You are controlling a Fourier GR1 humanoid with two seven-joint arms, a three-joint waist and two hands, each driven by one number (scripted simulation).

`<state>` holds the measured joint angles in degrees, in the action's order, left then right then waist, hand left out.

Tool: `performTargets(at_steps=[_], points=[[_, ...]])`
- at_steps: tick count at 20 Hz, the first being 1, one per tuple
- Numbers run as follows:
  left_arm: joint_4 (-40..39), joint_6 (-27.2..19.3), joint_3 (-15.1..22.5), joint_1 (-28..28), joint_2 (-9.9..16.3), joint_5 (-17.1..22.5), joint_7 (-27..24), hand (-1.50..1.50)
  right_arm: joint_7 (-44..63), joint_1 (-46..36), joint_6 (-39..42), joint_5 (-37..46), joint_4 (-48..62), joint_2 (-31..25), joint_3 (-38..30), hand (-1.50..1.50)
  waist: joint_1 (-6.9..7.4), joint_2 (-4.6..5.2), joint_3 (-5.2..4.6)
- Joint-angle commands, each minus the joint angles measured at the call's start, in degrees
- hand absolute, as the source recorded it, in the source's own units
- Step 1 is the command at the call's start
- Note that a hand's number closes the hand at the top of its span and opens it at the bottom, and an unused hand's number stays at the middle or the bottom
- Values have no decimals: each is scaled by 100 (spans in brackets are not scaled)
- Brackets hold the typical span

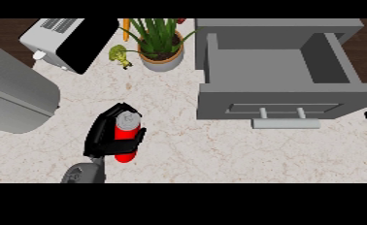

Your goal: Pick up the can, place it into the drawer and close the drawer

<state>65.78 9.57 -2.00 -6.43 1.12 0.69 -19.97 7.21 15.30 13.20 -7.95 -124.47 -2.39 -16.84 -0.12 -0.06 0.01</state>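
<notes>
Can (pixel 126 139) held by left hand (pixel 108 134), fingers (pixel 136 137) curled round it.
Red can with grey top is seen low over the desk (pixel 215 146), left of centre. Open grey drawer (pixel 276 69) sits well apart at upper right. Potted plant (pixel 159 44), toaster (pixel 68 42) behind.

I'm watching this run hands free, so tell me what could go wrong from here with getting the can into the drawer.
The left hand curls round the red can at its upper part, so the can might tilt when lifted. The open drawer sits well to the right; its tall front wall could catch the can on a low carry. The potted plant stands near that path.
</notes>
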Motion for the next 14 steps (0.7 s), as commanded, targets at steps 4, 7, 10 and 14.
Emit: performTargets(at_steps=[4, 7, 10, 14], points=[[-64, -669, -606, -590, 71, 232, 201, 150, -353, 164, -367, 438, 70, 232, 611, -150, -13, 11, -2], [107, -827, -969, -549, 243, 475, 223, 150, -403, 475, 146, 51, -22, 198, 87, -150, -25, 0, 0], [515, -745, -739, -567, 320, 497, 722, 150, -159, 440, 12, 70, -317, 184, 135, -150, -9, -2, 0], [733, -1070, -428, -946, 123, 277, 1036, 150, -111, 198, -25, 73, -88, 169, 85, -150, -7, -1, 0]])
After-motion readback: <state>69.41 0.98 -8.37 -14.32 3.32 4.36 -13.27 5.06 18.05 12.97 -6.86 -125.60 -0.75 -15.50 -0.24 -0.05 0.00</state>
